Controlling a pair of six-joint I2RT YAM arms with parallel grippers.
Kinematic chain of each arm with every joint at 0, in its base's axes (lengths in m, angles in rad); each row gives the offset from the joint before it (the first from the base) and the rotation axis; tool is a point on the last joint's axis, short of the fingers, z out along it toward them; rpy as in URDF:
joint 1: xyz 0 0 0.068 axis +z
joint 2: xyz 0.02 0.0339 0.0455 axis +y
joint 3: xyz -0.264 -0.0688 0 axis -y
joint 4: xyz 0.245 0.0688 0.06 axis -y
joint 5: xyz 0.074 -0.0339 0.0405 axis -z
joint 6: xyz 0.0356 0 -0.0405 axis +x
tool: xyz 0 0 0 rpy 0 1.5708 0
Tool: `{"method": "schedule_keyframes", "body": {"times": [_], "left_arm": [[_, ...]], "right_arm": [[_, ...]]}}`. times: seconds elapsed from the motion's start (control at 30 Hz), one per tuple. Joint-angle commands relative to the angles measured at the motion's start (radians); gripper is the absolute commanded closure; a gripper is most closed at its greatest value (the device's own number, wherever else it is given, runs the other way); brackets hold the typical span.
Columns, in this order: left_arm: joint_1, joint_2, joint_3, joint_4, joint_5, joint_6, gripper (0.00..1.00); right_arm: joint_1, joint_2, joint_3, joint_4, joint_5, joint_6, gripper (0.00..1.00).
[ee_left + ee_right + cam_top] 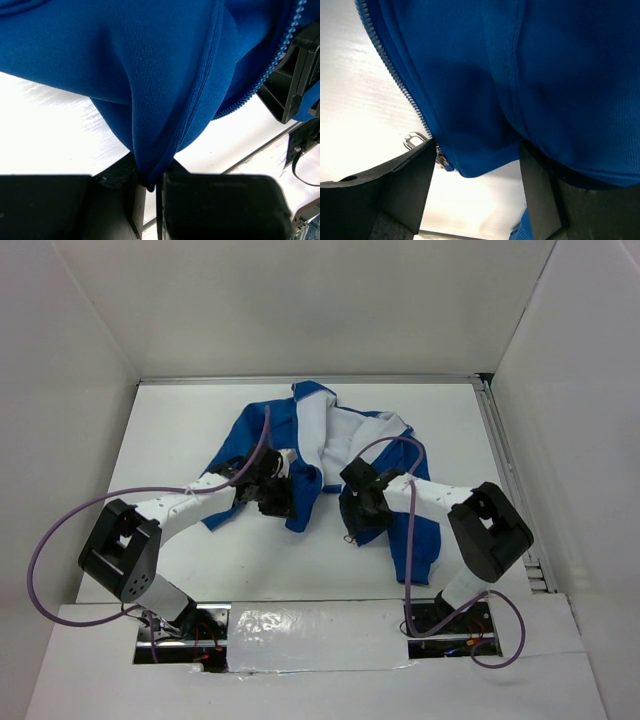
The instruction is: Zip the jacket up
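Observation:
The blue jacket (300,435) lies open on the white table, white lining up. My left gripper (274,492) is at the lower edge of its left front panel. In the left wrist view the left gripper (152,181) is shut on a pinched fold of blue jacket fabric (165,90), with zipper teeth (280,60) to the right. My right gripper (366,508) is at the right front panel's lower end. In the right wrist view the right gripper (477,167) is open, the jacket's bottom corner (480,155) hanging between the jaws. The metal zipper pull (415,140) sits beside the left finger (405,185).
The white table (300,560) is enclosed by white walls on three sides. A metal rail (510,480) runs along the right edge. Purple cables (60,530) loop from both arms. The right arm's black gripper body shows at the right of the left wrist view (295,75).

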Motion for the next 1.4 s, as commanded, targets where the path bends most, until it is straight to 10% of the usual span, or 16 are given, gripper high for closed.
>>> {"method": "schedule_keyframes", "body": {"times": [0.0, 0.2, 0.3, 0.87, 1.37], "left_arm": [[-0.010, -0.032, 0.000, 0.026, 0.031, 0.018, 1.00], [-0.020, -0.025, 0.055, -0.016, 0.023, 0.016, 1.00], [-0.036, -0.012, 0.130, -0.051, 0.015, 0.020, 1.00], [-0.092, -0.047, 0.450, -0.053, -0.049, -0.209, 1.00], [-0.101, -0.187, 0.278, 0.165, -0.113, -0.338, 1.00]], "right_arm": [[0.001, 0.011, -0.031, 0.074, -0.063, -0.020, 0.28], [-0.002, 0.094, -0.011, 0.086, -0.067, 0.006, 0.61], [-0.019, 0.072, -0.014, 0.124, -0.128, 0.008, 1.00], [-0.172, -0.609, -0.188, 0.681, -0.403, 0.240, 1.00], [-0.293, -0.607, -0.335, 0.974, -0.580, 0.436, 1.00]]}}
